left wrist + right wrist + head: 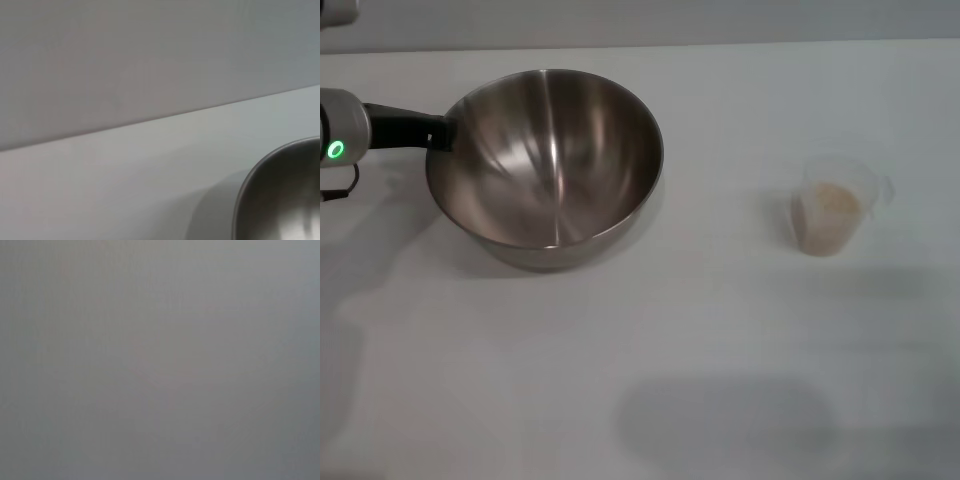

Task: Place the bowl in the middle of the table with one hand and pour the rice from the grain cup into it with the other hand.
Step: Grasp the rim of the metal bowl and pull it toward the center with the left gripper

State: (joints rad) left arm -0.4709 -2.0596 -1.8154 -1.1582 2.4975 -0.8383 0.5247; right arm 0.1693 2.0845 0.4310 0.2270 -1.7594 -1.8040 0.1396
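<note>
Left end effector (442, 133) at bowl (545, 165) rim — grain cup (832, 205) well apart.

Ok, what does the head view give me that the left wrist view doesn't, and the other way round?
Only the head view shows the whole bowl and its bare inside, the left gripper at the bowl's left rim, and the grain cup of rice standing apart to the bowl's right. Only the left wrist view shows a close look at the table's far edge against the wall. Both share the bowl rim and the white table.
</note>
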